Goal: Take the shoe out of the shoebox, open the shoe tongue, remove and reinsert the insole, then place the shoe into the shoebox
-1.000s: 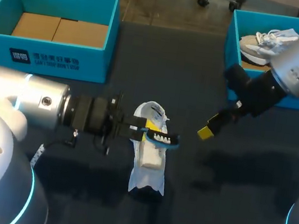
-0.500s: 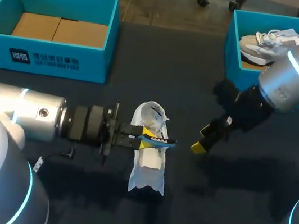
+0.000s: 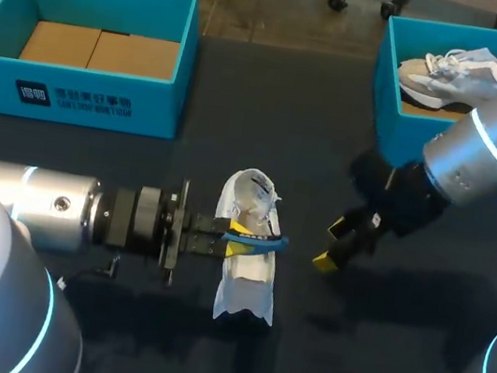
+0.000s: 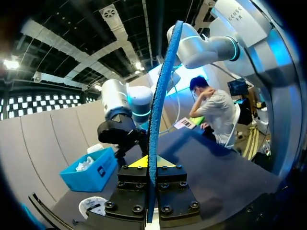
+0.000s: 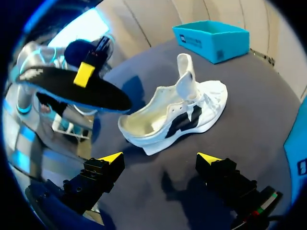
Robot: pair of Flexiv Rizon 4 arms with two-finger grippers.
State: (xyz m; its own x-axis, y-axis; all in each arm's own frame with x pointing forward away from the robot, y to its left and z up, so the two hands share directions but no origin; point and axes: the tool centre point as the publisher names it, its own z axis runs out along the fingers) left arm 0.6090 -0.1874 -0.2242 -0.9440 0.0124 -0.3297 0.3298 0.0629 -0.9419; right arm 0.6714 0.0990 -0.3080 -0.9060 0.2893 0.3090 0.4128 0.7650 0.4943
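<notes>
A white shoe (image 3: 242, 266) with dark side marks lies on the dark table, its opening facing up and its tongue raised. My left gripper (image 3: 233, 238) is shut on a blue-edged insole (image 3: 261, 239), which it holds just above the shoe's opening. In the left wrist view the insole (image 4: 157, 110) stands edge-on between the yellow tips (image 4: 148, 161). My right gripper (image 3: 331, 248) hangs open to the right of the shoe, holding nothing. In the right wrist view the shoe (image 5: 178, 115) lies ahead of the open right gripper (image 5: 159, 158), and the insole (image 5: 72, 90) hovers beside its heel.
A teal shoebox (image 3: 73, 102) with a bare cardboard floor stands at the back left. A second teal shoebox (image 3: 383, 85) at the back right holds another pale shoe (image 3: 451, 72). My right arm reaches over that box's front corner.
My left arm has drawn toward the near edge, carrying the insole lower over the shoe. My right gripper has moved down and slightly toward the shoe, still open.
</notes>
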